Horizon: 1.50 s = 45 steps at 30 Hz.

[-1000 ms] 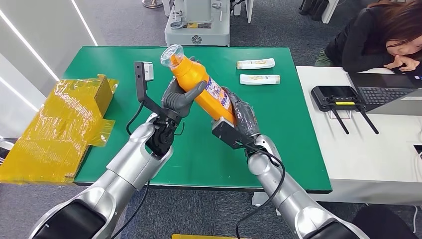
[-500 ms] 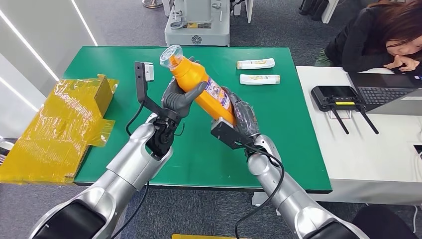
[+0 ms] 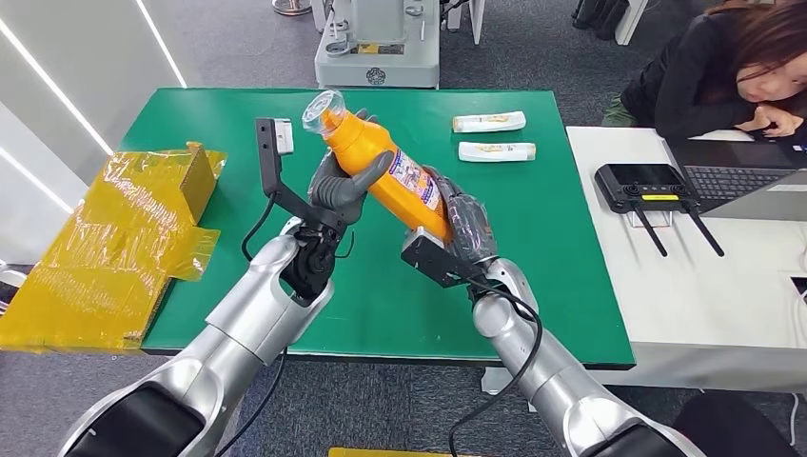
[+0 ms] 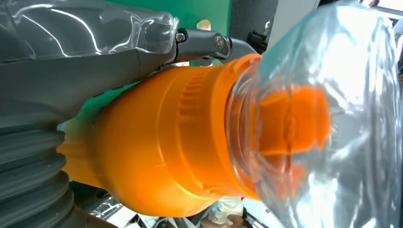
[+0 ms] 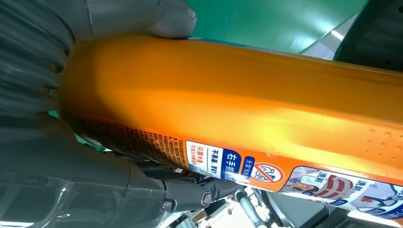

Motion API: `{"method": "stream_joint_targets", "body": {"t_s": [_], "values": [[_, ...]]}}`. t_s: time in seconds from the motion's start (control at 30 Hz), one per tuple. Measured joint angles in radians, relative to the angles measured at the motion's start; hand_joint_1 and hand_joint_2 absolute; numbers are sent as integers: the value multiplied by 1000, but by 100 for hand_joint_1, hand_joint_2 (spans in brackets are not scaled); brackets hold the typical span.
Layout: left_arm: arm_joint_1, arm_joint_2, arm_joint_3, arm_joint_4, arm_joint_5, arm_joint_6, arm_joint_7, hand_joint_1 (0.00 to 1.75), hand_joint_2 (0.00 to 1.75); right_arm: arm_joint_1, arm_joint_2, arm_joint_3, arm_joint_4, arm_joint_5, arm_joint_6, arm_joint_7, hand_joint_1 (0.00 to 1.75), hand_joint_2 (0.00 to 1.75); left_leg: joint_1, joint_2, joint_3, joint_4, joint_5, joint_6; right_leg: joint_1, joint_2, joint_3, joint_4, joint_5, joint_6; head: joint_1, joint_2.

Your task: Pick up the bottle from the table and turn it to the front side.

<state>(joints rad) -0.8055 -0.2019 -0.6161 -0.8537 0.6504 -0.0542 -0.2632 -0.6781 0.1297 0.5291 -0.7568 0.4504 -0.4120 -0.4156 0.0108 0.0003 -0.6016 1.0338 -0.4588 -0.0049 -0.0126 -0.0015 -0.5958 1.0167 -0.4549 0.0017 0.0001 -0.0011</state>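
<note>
Slightly shifted since a second ago: bottle (image 3: 385,164) with its capped end carried a touch further toward the far left corner of the bench (image 3: 571,286); otherwise same two-handed hold.

Green bench beneath, bearing two small tubes (image 3: 495,136) near the far edge toward the right corner, well apart from the work. Yellow wrapped bundle (image 3: 114,238) overhanging the left edge. Person seated at the adjoining white desk (image 3: 704,286) beyond the right edge, with laptop (image 3: 733,181) and black controller (image 3: 642,186).

Orange bottle held clear of the bench surface, above its middle, tilted with the clear-capped end up and away. Judged so held to free it for rotation about its long axis, label not yet squarely forward.

Left robot hand (image 3: 344,186) open around the upper body just below the neck, thumb across the near side; likely serving as guide and steady.

Right robot hand (image 3: 466,228) closed around the base end, printed label (image 5: 285,173) showing beside its fingers; likely the turning hand.

Clear cap (image 4: 332,104) seated over the orange nozzle, intact.
</note>
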Motion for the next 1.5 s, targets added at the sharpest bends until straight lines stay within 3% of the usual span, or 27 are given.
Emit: {"method": "stream_joint_targets", "body": {"t_s": [0.1, 0.13, 0.23, 0.3, 0.6, 0.8, 0.97, 1.1, 1.5], "values": [[0, -4, 4, 0, 14, 15, 0, 29, 175, 4, 0, 0, 0, 4, -8, 3, 175, 175, 0, 0, 0, 0, 0, 0, 0, 0, 0, 0, 0, 0, 0, 0], [0, -5, 5, 0, 19, 19, 0, 47, 175, 5, 0, 0, 0, 6, -9, 4, 175, 175, 0, 0, 0, 0, 0, 0, 0, 0, 0, 0, 0, 0, 0, 0], [0, -8, 12, -1, 35, 30, 0, 123, 175, 11, -1, 0, 0, 11, -16, 6, 175, 175, 0, 0, 0, 0, 0, 0, 0, 0, 0, 0, 0, 0, 0, 0], [0, -8, 19, -2, 44, 37, -1, 150, 175, 15, -2, 0, 0, 12, -23, 3, 175, 175, 0, 0, 0, 0, 0, 0, 0, 0, 0, 0, 0, 0, 0, 0], [0, -8, 37, -6, 76, 59, -7, 170, 175, 20, -4, -1, 0, 0, -40, -8, 175, 175, 0, 0, 0, 0, 0, 0, 0, 0, 0, 0, 0, 0, 0, 0], [2, -10, 49, -22, 87, 79, -11, 156, 175, 28, -6, -1, 1, 0, -48, -18, 175, 175, 0, 0, 0, 0, 0, 0, 0, 0, 0, 0, 0, 0, 0, 0], [3, -12, 52, -27, 88, 84, -11, 155, 175, 29, -7, -1, 3, 0, -51, -19, 175, 175, 0, 0, 0, 0, 0, 0, 0, 0, 0, 0, 0, 0, 0, 0], [16, -17, 56, -43, 97, 91, -10, 174, 175, 38, -17, -2, 4, -4, -65, -24, 175, 175, 0, 0, 0, 0, 0, 0, 0, 0, 0, 0, 0, 0, 0, 0], [35, -24, 69, -75, 97, 135, -11, 175, 175, 53, -25, -2, -24, 0, -68, -10, 175, 175, 0, 0, 0, 0, 0, 0, 0, 0, 0, 0, 0, 0, 0, 0]]}}
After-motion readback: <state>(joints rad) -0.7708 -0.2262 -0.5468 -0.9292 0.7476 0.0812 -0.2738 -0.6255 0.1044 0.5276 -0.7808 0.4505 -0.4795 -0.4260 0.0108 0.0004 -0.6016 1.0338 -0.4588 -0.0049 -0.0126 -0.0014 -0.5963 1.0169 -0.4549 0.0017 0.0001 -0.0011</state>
